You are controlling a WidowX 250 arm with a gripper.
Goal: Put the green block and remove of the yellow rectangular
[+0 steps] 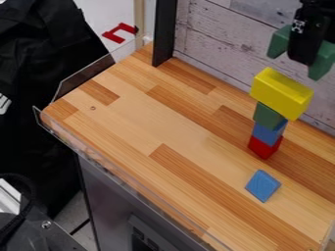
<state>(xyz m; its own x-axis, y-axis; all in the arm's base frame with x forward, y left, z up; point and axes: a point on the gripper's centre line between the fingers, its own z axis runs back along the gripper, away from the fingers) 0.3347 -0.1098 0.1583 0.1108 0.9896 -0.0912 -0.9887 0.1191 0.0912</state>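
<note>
At the upper right, the black gripper (302, 55) hangs above and slightly right of a small tower, shut on a green block (280, 42) whose two ends stick out on either side. The gripper hides that block's middle. Below it, the yellow rectangular block (281, 94) lies on top of the tower at a slant, apart from the gripper. Beneath the yellow one come a smaller green block (268, 116), a blue block (268, 133) and, at the bottom, a red block (264, 147).
A loose blue block (263, 186) lies on the wooden table (144, 120) in front of the tower. Whitewashed boards (219, 39) and a black post (164, 32) stand along the back. A clear low rim runs along the left and front edges. A red arch-shaped piece (118, 32) is beyond the table.
</note>
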